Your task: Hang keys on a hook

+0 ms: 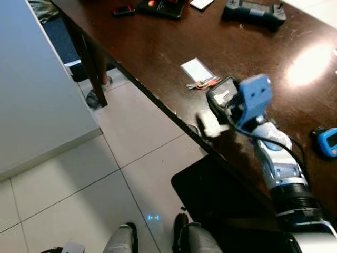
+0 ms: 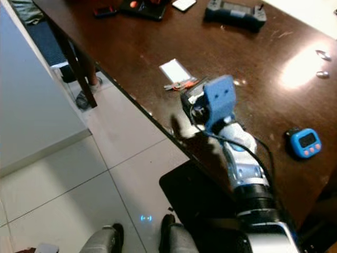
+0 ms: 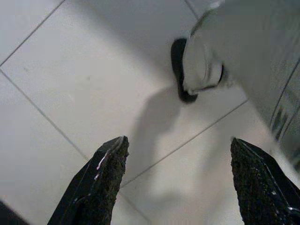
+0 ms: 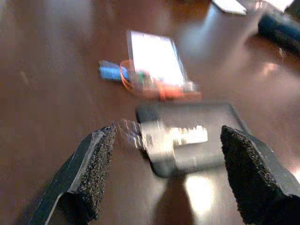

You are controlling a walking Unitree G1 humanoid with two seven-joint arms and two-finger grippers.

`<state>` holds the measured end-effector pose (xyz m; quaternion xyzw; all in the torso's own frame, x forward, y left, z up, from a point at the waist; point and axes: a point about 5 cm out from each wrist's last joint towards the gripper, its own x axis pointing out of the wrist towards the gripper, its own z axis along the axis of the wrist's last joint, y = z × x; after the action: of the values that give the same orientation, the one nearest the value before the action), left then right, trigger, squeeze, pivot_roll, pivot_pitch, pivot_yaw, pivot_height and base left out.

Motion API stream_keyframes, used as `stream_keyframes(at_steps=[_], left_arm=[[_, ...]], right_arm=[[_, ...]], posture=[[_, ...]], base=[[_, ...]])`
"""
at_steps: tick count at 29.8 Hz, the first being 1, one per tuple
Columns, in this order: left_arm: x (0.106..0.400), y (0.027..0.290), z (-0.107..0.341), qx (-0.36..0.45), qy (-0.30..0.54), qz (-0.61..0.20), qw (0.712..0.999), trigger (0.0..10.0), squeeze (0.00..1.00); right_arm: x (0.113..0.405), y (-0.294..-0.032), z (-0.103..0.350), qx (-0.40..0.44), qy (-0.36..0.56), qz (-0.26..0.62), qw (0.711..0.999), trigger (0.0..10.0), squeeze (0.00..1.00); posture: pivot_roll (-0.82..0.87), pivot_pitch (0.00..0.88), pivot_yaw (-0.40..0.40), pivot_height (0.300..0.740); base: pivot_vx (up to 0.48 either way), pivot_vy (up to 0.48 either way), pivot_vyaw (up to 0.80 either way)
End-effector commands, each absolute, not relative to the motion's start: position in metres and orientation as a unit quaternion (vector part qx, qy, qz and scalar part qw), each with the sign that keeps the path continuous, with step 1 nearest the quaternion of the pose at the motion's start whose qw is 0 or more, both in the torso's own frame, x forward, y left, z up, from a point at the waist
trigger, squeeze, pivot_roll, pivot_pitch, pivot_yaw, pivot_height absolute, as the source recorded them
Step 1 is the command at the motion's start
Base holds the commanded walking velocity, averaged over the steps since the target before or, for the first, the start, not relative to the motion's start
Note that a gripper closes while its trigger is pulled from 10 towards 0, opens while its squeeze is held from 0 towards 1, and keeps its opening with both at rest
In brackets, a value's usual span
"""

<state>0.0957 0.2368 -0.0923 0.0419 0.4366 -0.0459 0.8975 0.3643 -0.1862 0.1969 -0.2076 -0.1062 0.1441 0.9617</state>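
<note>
The keys [image 1: 201, 83], with an orange ring and a blue tag, lie on the dark wooden table [image 1: 158, 47] near its front edge. They rest against a white card [image 1: 196, 68]. My right arm reaches over the table, its blue wrist mount [image 1: 254, 95] just short of them. In the right wrist view my right gripper [image 4: 168, 131] is open and holds nothing. A flat black device [image 4: 187, 136] lies between its fingers, and the keys [image 4: 150, 82] are a little beyond. My left gripper [image 3: 178, 143] hangs open over the floor tiles beside my foot [image 3: 199, 61].
A black controller [image 1: 255, 11] and other small items lie at the table's far side. A blue timer [image 1: 329, 142] sits to the right of my arm. A table leg [image 1: 95, 68] and a pale wall panel [image 1: 31, 95] stand on the left. A black seat [image 1: 210, 195] is below the table edge.
</note>
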Motion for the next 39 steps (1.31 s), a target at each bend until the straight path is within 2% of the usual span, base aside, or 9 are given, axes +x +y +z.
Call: stream_keyframes(at_steps=[1,16,22,23,24,25,26,27,39], left_arm=[[0.075,0.239,-0.096,0.046,0.460,-0.052,0.885,10.0,0.00],[0.081,0.242,-0.092,0.049,0.440,-0.056,0.895,10.0,0.00],[0.090,0.241,-0.089,0.053,0.423,-0.065,0.902,10.0,0.00],[0.092,0.242,-0.088,0.053,0.420,-0.065,0.903,10.0,0.00],[0.092,0.242,-0.088,0.053,0.420,-0.065,0.903,10.0,0.00],[0.093,0.242,-0.088,0.054,0.418,-0.065,0.905,10.0,0.00],[0.093,0.242,-0.088,0.054,0.418,-0.065,0.905,10.0,0.00],[0.096,0.242,-0.086,0.055,0.412,-0.066,0.907,10.0,0.00],[0.101,0.239,-0.085,0.061,0.403,-0.074,0.910,10.0,0.00]], right_arm=[[0.362,-0.188,0.186,-0.237,-0.082,0.152,0.956,10.0,0.00],[0.370,-0.186,0.198,-0.303,-0.079,0.162,0.936,10.0,0.00],[0.380,-0.174,0.207,-0.313,-0.080,0.183,0.929,10.0,0.00],[0.382,-0.173,0.207,-0.319,-0.075,0.185,0.927,3.9,0.00],[0.382,-0.173,0.207,-0.319,-0.075,0.185,0.927,3.9,0.00],[0.384,-0.171,0.208,-0.324,-0.071,0.186,0.925,3.2,0.00],[0.384,-0.171,0.208,-0.324,-0.071,0.186,0.925,3.2,0.00],[0.387,-0.167,0.207,-0.329,-0.054,0.200,0.921,0.0,0.00],[0.390,-0.164,0.208,-0.338,-0.034,0.215,0.916,0.0,0.00]], posture=[[0.16,0.343,0.064,0.740],[0.16,0.353,0.068,0.740],[0.16,0.355,0.071,0.740],[0.16,0.355,0.071,0.740],[0.16,0.355,0.071,0.740],[0.16,0.354,0.070,0.740],[0.16,0.354,0.070,0.740],[0.17,0.353,0.068,0.740],[0.16,0.338,0.057,0.740]], base=[[0.000,0.000,0.00],[0.000,0.000,0.00],[0.000,0.000,0.00],[0.000,0.000,0.00],[0.000,0.000,0.00],[0.000,0.000,0.00],[0.000,0.000,0.00],[0.000,0.000,0.00],[0.000,0.000,0.00]])
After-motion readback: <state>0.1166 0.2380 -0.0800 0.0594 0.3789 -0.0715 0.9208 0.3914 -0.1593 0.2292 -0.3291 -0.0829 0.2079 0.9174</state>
